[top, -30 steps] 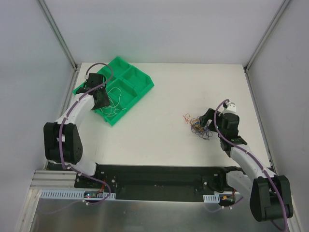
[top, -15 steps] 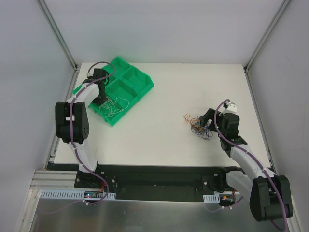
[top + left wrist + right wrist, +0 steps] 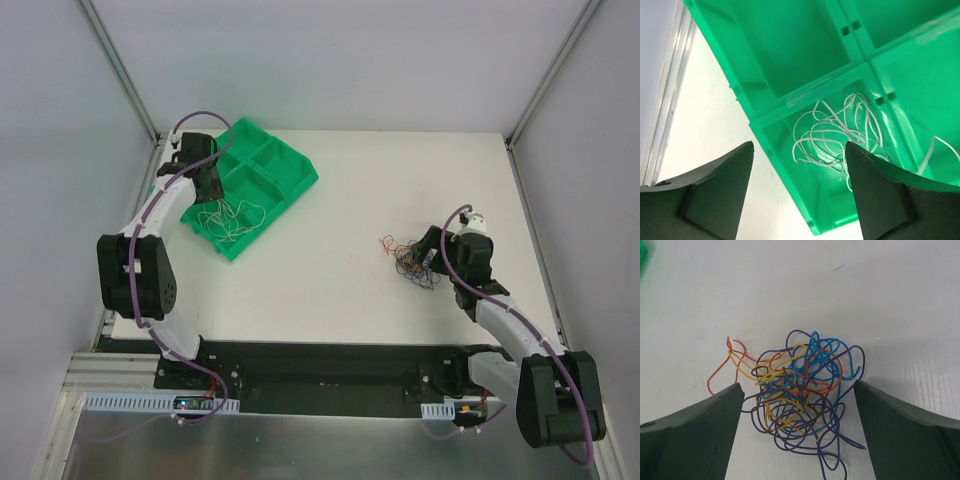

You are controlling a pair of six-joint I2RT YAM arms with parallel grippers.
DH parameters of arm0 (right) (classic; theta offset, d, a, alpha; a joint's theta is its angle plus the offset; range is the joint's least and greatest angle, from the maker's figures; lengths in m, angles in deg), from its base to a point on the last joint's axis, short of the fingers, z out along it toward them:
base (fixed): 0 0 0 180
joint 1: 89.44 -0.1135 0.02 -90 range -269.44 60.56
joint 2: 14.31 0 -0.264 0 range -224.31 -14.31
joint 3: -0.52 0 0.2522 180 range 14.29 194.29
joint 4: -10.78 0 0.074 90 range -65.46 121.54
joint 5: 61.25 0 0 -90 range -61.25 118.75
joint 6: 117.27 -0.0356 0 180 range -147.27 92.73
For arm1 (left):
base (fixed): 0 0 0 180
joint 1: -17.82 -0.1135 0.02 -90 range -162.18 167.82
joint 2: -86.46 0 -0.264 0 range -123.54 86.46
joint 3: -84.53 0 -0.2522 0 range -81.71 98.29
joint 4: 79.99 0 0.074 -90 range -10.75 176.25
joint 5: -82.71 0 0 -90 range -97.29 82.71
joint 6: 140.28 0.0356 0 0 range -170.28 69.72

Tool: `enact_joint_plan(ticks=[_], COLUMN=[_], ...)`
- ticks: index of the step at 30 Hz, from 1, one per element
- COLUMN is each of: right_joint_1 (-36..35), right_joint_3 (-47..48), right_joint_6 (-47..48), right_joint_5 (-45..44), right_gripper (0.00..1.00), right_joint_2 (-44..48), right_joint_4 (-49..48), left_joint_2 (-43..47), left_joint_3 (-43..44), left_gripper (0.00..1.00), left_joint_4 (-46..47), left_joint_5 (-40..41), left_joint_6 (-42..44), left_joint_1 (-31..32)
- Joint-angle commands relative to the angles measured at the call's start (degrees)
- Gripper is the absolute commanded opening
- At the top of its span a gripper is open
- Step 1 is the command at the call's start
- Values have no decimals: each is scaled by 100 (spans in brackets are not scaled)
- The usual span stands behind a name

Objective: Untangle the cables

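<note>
A fist-sized tangle of thin cables (image 3: 412, 262) in blue, purple, orange, yellow and red lies on the white table at the right. My right gripper (image 3: 430, 256) is open and low over it. In the right wrist view the tangle (image 3: 800, 390) sits between the two fingers, and one red-orange strand (image 3: 720, 372) trails out to the left. Loose white cables (image 3: 230, 214) lie in the near compartment of a green tray (image 3: 292, 166). My left gripper (image 3: 207, 184) hangs open just above them. In the left wrist view nothing is between its fingers, and the white loops (image 3: 835, 134) rest on the tray floor below.
The green tray (image 3: 771, 118) has several compartments; it sits at an angle at the table's far left, near the left wall rail (image 3: 120, 80). The other compartments in view hold nothing but a stray bit of white cable. White tabletop (image 3: 340, 210) lies between tray and tangle.
The left arm has swung and its gripper has drawn a little toward the far side above the tray, with the white cables left lying in it. The right arm has not moved.
</note>
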Motion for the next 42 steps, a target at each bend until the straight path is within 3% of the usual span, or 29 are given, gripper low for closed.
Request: enact_joint_plan(ticks=[1,4,7,10,15,21,30,42], right_joint_1=[39,47,47,47,56,47,56,65], right_joint_3=[78,60,78,95,78,78,69,87], right_joint_6=[-60,-60,-52,-43,-34,-43,-34,-43], right_joint_5=[86,69,51,121,77,86,60,77], right_gripper=[95,95,95,95,95,95,95,95], right_joint_2=[-15,-32,-93,-68,-6,-15,29,-50], right_joint_4=[-350,-359,-367,-341,-350,-341,-315,-315], left_joint_2=[663,698,532,286,-57,-435,-313,1260], left_joint_3=[-221,-282,-257,-72,69,227,139,-844], left_gripper=[73,68,71,68,52,41,0,0], left_joint_4=[297,429,588,562,562,562,561,1395], left_joint_5=[-606,-1246,-1986,-2127,-2380,-2497,-2092,-1986], left_joint_6=[614,1027,1072,1046,958,905,914,1072], left_joint_1=[309,626,644,644,644,635,644,644])
